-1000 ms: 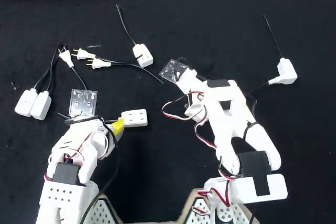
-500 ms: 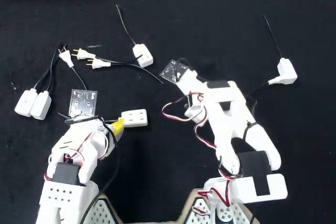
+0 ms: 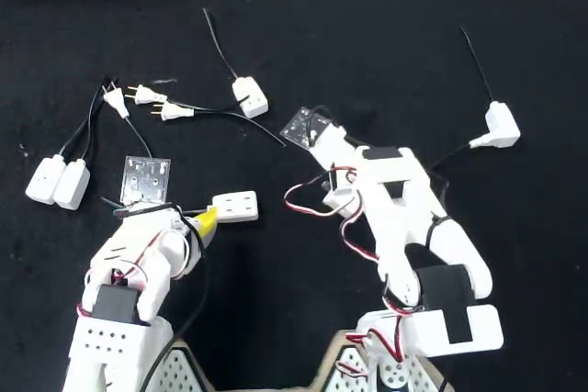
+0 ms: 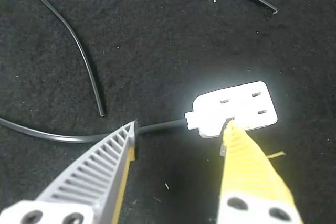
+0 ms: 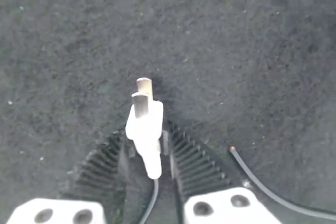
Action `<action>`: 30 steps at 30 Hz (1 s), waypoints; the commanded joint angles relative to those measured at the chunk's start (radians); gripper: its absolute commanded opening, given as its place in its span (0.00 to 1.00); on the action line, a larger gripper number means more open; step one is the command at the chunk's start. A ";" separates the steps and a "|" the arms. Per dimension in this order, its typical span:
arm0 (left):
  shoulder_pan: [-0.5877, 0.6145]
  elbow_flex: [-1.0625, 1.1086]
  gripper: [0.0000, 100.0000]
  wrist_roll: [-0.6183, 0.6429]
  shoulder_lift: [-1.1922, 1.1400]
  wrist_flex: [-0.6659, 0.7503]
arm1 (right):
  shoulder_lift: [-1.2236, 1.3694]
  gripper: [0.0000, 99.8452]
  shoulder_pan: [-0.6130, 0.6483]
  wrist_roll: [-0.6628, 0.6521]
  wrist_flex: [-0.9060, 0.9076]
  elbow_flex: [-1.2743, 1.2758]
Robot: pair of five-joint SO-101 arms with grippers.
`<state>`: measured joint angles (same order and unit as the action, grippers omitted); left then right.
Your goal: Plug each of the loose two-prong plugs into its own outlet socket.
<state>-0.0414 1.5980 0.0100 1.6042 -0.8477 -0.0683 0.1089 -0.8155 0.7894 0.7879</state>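
Left pincer [image 4: 178, 127] wide open, low over the table [image 4: 157, 35], jaws astride the spot where the cord [image 4: 63, 137] enters the socket block [image 4: 233, 108]. Yellow finger [image 4: 247, 166] touching the block's near edge, grey finger [image 4: 105, 166] just beside the cord. Likely parked there to pin the block: light thing, bound to skid under a push. Slots face up, so insertion wants to come from above.

Right pincer [image 5: 145, 137] clamped on a plug [image 5: 143, 116]. Gripped by the body, both prongs [image 5: 140, 95] bare and poking past the fingertips, wire trailing back between the jaws. Sensible hold: leaves the metal free for the slots. Seen from above, sits a bit farther out than the block and off to its right, well apart, prongs not lined up with anything yet.

Beyond, on the left: three loose plugs [image 3: 142, 94] lying flat, close together. Two white sockets [image 3: 57, 181] side by side near the left edge, a small socket [image 3: 250, 96] mid-table. Far right, an angled white piece [image 3: 501, 126] with a wire at each end; looks like a plug in a socket.

One plug already looks seated, the far-right one. Next up, by my read: swing the held plug over the pinned block, tilt the prongs down, match the slot pair.
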 commanded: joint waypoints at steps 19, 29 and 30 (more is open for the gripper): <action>0.189 -0.062 0.27 0.055 0.008 0.014 | -0.306 0.01 0.617 0.448 -0.026 -0.022; 0.189 -0.067 0.27 0.055 0.008 0.014 | -0.170 0.01 0.680 0.546 -0.157 -0.013; 0.186 -0.067 0.27 0.055 0.008 0.015 | -0.170 0.01 0.680 0.545 -0.161 -0.007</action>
<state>0.1458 1.5980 0.0499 1.6042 -0.8477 -0.2371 0.7733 -0.2785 0.6605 0.7894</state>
